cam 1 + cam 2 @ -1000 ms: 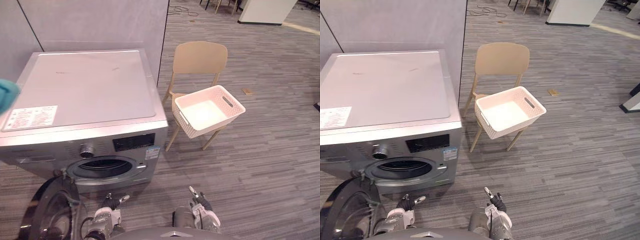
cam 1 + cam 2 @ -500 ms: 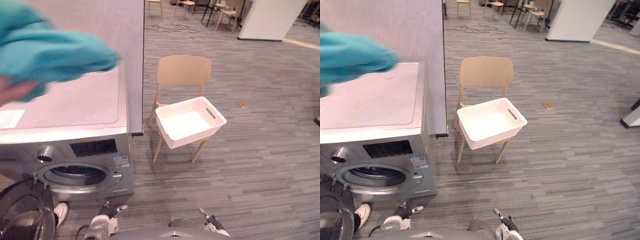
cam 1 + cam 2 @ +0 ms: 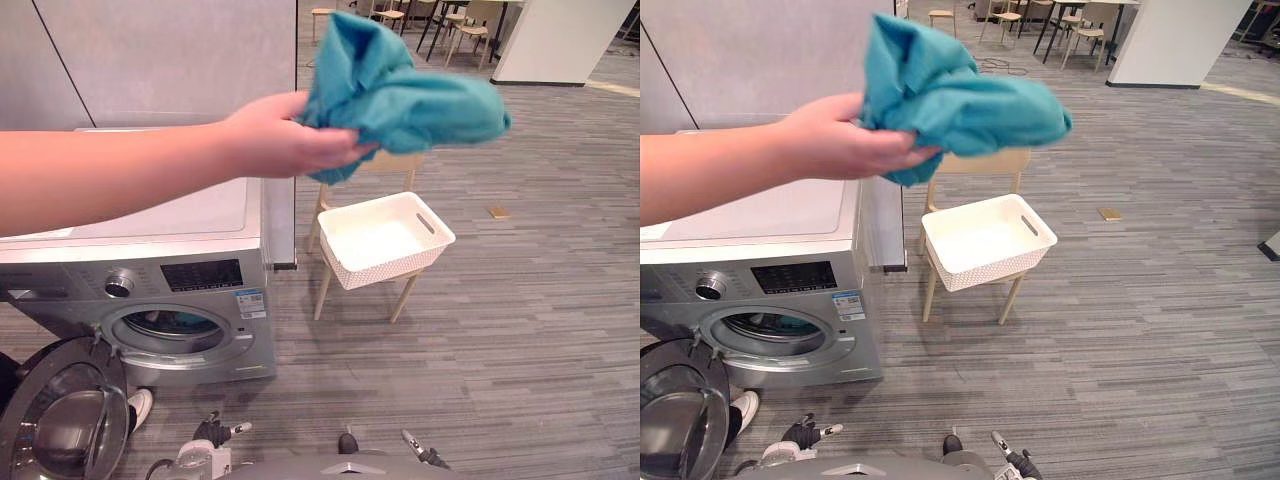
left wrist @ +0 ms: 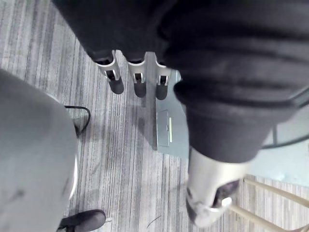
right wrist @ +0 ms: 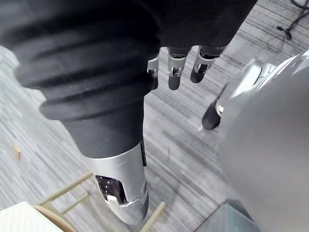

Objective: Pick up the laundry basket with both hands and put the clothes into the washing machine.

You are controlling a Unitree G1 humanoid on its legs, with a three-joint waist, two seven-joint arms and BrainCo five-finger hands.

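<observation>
The white laundry basket (image 3: 385, 240) sits on a beige chair (image 3: 372, 165), and I see nothing inside it. A person's bare arm (image 3: 120, 175) reaches in from the left and holds a bunched teal cloth (image 3: 405, 95) in the air above the chair. The silver washing machine (image 3: 135, 255) stands at the left with its round door (image 3: 60, 425) swung open; something teal shows in the drum (image 3: 170, 322). My left hand (image 4: 137, 82) and right hand (image 5: 173, 72) hang low over the floor, fingers straight, holding nothing.
A grey partition wall (image 3: 170, 60) stands behind the machine. A shoe (image 3: 140, 405) rests by the open door. A small tan object (image 3: 497, 211) lies on the striped carpet to the right of the chair. Chairs and a white block stand far back.
The camera has shifted. The person's arm has swung the teal cloth from over the machine's left side rightward to above the chair. Both of my hands stay low.
</observation>
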